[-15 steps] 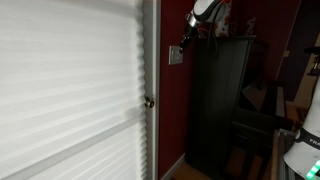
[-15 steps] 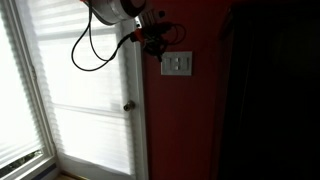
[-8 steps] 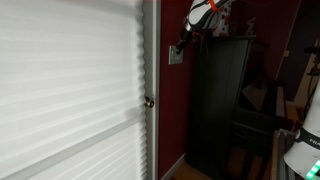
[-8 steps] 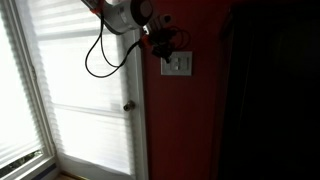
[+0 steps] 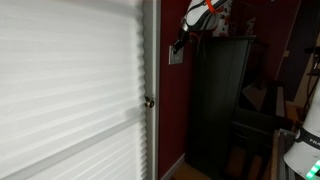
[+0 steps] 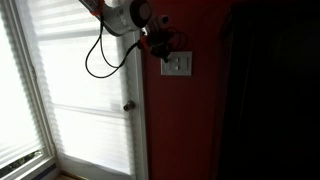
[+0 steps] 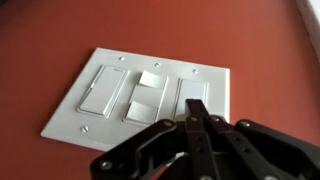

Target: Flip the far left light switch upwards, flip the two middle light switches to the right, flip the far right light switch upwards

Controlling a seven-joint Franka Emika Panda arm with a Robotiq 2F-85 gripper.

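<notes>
The pale grey switch plate (image 7: 215, 80) sits on the red wall and shows in both exterior views (image 5: 175, 56) (image 6: 180, 65). In the wrist view it holds the far left light switch (image 7: 100, 90), a tall rocker. The two middle light switches (image 7: 146, 95) are small and stacked. The far right light switch (image 7: 190, 90) is a tall rocker. My gripper (image 7: 195, 104) is shut and empty, its fingertips pressed together at the lower half of the far right switch. It also shows at the plate in both exterior views (image 5: 180, 44) (image 6: 160, 50).
A white door with blinds (image 5: 70, 90) and a round metal door knob (image 5: 149, 101) (image 6: 128, 106) stands beside the plate. A tall dark cabinet (image 5: 220, 100) stands close on the plate's other side. The arm's black cable (image 6: 100, 55) hangs in front of the door.
Over the last second my gripper has moved down and in to the switch plate. Since half a second ago it has barely shifted.
</notes>
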